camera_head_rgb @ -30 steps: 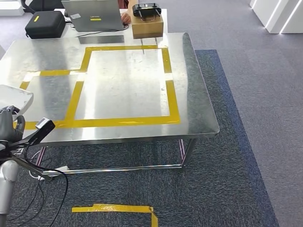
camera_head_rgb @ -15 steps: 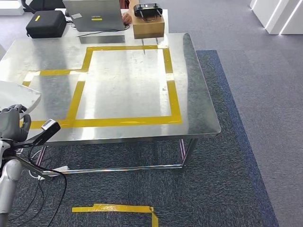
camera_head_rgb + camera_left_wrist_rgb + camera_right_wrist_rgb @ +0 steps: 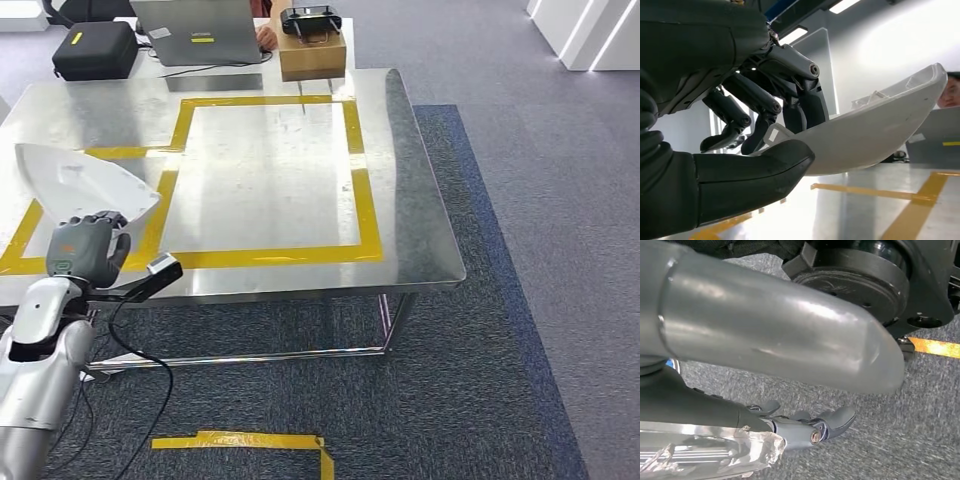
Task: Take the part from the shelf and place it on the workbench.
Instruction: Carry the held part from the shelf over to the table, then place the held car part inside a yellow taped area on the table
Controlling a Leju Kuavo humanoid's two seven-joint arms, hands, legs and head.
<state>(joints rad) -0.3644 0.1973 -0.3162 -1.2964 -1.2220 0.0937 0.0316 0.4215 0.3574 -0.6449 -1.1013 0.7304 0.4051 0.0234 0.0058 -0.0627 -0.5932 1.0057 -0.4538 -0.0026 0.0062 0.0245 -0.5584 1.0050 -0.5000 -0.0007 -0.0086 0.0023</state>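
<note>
White moulded part (image 3: 79,180): thin shell, pointed at one end and flaring broad at the other, held low over the left front corner of the workbench; the left wrist view shows a gap of light between its underside and the steel, so it is not yet set down.
Left hand (image 3: 87,248): grips the part at its near edge, thumb (image 3: 753,172) beneath the shell, dark fingers (image 3: 791,85) curled over its rim from above.
Handling, judged: looks light and stiff, likely plastic; the skin is smooth and glossy, so it could slide in a loose pinch. Thin edges and the small ribs standing inside the far end (image 3: 874,97) look the likeliest to crack if dropped or knocked on the table edge.
Where to hold, judged: the rim near the narrow end, as now, thumb below and fingers above; most of the shell overhangs beyond the grip, so it will want to tip away from the hand.
Workbench (image 3: 423,230): polished steel top marked with yellow tape rectangles (image 3: 362,180); the part sits above the smaller left-hand rectangle.
Far edge of bench: black carry case (image 3: 94,50), grey laptop (image 3: 200,30), cardboard box (image 3: 313,55) with a black controller (image 3: 309,18) on top.
Floor: grey carpet, a yellow tape mark (image 3: 241,442) in front of the bench.
Right hand (image 3: 817,425): hangs over the carpet; fingers seen edge-on, so I cannot tell whether they are spread or curled.
</note>
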